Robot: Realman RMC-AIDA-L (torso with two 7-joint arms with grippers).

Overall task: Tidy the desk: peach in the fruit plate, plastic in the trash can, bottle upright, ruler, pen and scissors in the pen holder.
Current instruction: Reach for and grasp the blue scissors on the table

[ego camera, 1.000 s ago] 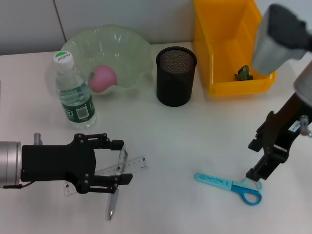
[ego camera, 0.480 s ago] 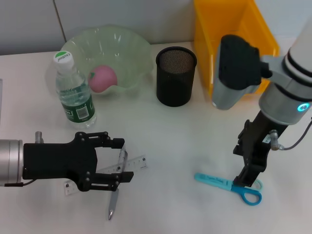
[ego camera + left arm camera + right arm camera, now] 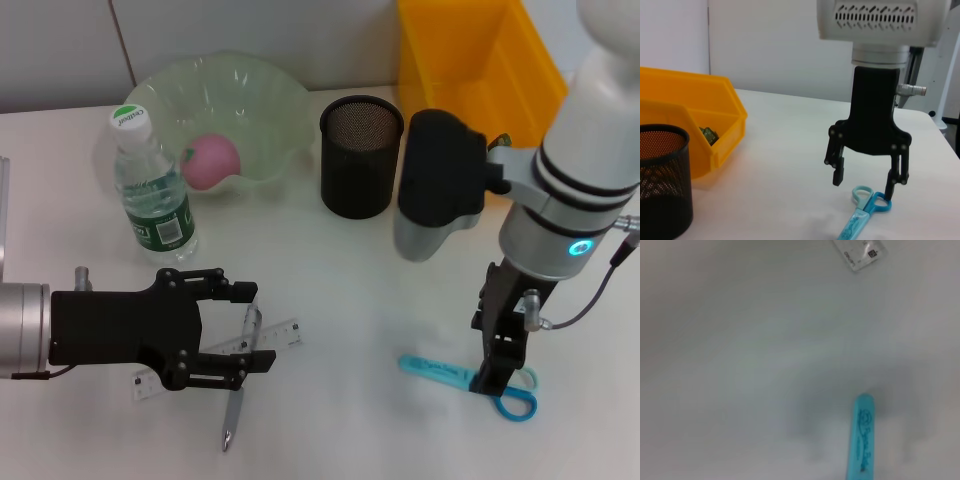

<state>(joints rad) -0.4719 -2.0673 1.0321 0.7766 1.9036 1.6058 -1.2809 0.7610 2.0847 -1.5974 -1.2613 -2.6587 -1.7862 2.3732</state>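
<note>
1. The right gripper (image 3: pixel 497 378) points straight down over the scissors (image 3: pixel 470 380), which lie flat on the white surface (image 3: pixel 380 290) at the robot's right. In the left wrist view its fingers (image 3: pixel 838 172) are spread apart, one tip at the blue handle ring and the other to one side of the handles (whether either tip touches the scissors cannot be told).
2. The right wrist view shows only the turquoise sheathed blade end of the scissors and a corner of the ruler (image 3: pixel 860 252) farther off.
3. The left gripper (image 3: pixel 228 335) reaches in low from the robot's left, fingers spread, both well above the ruler and the pen (image 3: pixel 238 385), which lie crossed on the surface; nothing is pinched.
4. The peach (image 3: pixel 211 160) sits in the pale green fruit plate (image 3: pixel 275 100) at the back left.
5. The bottle (image 3: pixel 150 185) stands upright, white cap on, just in front of the plate's left rim.
6. The black mesh pen holder (image 3: pixel 361 155) stands between the plate and the yellow bin (image 3: pixel 450 60); a small dark green scrap (image 3: pixel 709 134) lies inside the bin.
</note>
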